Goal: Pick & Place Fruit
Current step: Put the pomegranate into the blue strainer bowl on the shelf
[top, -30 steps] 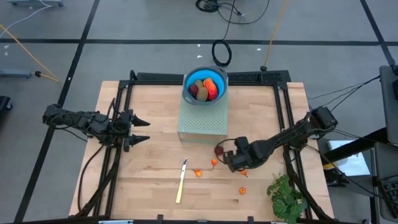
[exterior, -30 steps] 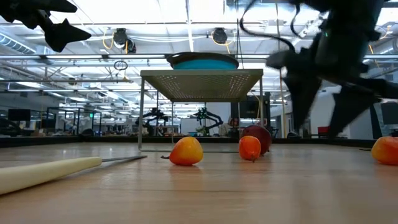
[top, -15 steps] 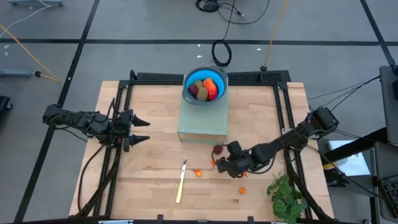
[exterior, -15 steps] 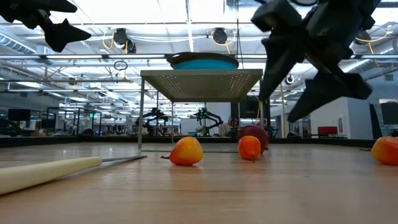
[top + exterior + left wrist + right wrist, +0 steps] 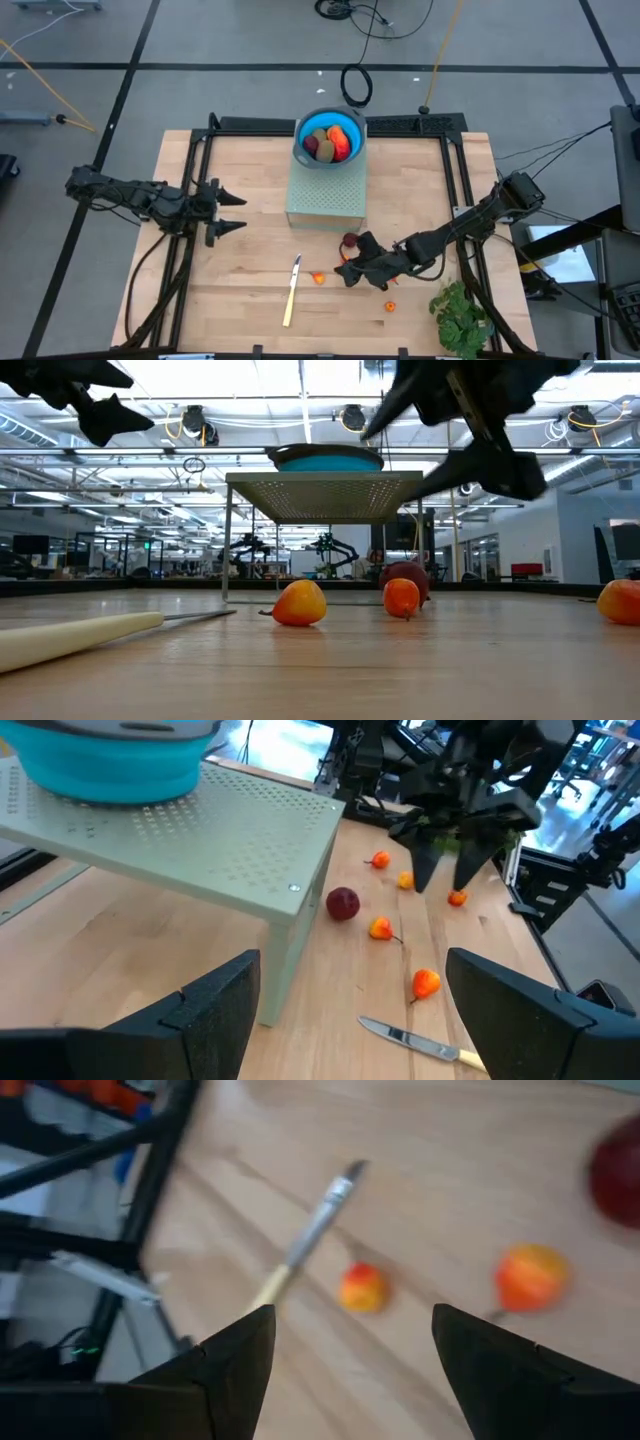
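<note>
A blue bowl holding a red-orange oblong, olive-brown ovals and a dark red piece stands on a pale green perforated stand. On the table lie a dark red ball and tiny orange bits. My right gripper hangs open above the table just right of the bits; its own view shows two orange bits ahead of it. The arm hides other bits from above. My left gripper waits open at the table's left, raised.
A slim pale-handled knife lies near the front edge, left of the orange bits. A leafy green bunch sits at the front right corner. Black frame rails run along the table's sides and back.
My right gripper has risen off the table and moved toward the table's left edge, over the orange bits. It has tipped up from pointing steeply down to a shallower slant and rolled somewhat. Its fingers stay apart, and the fruit has not moved.
</note>
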`<action>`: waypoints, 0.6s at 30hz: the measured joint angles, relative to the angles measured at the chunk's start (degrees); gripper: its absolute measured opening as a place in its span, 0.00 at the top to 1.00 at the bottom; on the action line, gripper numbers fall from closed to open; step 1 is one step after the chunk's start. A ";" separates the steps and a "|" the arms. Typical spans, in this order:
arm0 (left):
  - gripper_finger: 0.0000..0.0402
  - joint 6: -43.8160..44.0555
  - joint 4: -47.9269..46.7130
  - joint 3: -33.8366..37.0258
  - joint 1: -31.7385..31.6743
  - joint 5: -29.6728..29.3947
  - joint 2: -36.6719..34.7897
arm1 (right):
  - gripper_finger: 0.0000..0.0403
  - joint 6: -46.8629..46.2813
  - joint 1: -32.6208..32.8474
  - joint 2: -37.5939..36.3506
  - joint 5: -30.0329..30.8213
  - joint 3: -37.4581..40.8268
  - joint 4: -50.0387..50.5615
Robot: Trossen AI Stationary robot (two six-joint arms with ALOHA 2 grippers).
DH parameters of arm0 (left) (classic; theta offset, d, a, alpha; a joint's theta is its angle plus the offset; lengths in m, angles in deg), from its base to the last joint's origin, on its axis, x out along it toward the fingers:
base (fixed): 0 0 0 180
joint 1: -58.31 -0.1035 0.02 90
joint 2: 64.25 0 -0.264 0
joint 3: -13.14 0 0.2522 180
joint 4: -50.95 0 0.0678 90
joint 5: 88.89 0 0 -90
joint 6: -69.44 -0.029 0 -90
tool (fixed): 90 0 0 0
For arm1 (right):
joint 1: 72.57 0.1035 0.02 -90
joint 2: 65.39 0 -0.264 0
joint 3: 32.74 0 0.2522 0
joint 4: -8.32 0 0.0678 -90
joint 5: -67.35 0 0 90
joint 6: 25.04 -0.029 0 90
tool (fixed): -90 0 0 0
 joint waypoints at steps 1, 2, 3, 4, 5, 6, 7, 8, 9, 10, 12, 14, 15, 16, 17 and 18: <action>0.20 -0.34 1.11 0.00 0.00 0.01 0.74 | 0.35 1.16 0.00 0.00 -0.02 0.00 -1.34; 0.20 -1.07 2.18 0.00 0.00 0.00 1.44 | 0.35 2.80 0.00 0.00 -0.03 0.00 -2.48; 0.20 -2.10 3.34 0.00 -0.01 0.00 2.16 | 0.35 4.55 0.02 0.00 -0.05 0.00 -3.43; 0.20 -3.31 4.87 0.00 0.00 -0.02 3.00 | 0.35 6.21 0.02 0.00 -0.07 0.00 -4.43; 0.20 -4.61 6.71 0.00 0.00 -0.19 3.97 | 0.35 7.61 0.02 0.00 -0.12 0.00 -5.32; 0.20 -5.89 8.31 0.00 0.00 -0.52 4.94 | 0.35 8.77 0.00 -0.02 -0.48 -0.02 -5.93; 0.20 -7.17 9.72 -0.02 0.00 -1.12 5.96 | 0.35 9.92 -0.03 -0.02 -1.45 -0.02 -6.07; 0.20 -8.50 11.03 -0.02 0.00 -1.73 7.04 | 0.35 11.12 -0.04 -0.02 -1.87 -0.02 -6.01; 0.20 -9.96 12.16 0.00 0.00 -2.59 8.13 | 0.35 12.24 -0.04 -0.02 -2.81 -0.02 -5.85; 0.20 -11.14 12.73 -0.02 -0.02 -3.74 9.19 | 0.35 13.29 -0.03 -0.02 -3.15 -0.02 -5.86; 0.20 -10.93 13.27 -0.01 -0.36 -7.13 11.44 | 0.35 14.70 0.01 -0.02 -3.64 -0.02 -5.84; 0.20 -7.00 13.36 -0.01 -1.41 -10.40 13.49 | 0.35 15.96 0.00 -0.02 -5.32 -0.02 -5.58; 0.20 -5.11 13.28 -0.02 -2.12 -11.13 14.36 | 0.35 16.52 0.00 -0.02 -6.30 -0.02 -5.47; 0.20 -3.50 12.93 -0.02 -2.85 -11.27 15.07 | 0.35 17.12 0.00 -0.02 -7.16 -0.02 -5.51; 0.20 -2.32 12.43 -0.01 -3.54 -11.06 15.69 | 0.35 17.32 0.02 -0.02 -8.22 -0.02 -5.48; 0.20 -1.95 12.03 0.00 -4.19 -10.01 16.18 | 0.35 17.31 0.02 -0.02 -9.17 -0.02 -5.35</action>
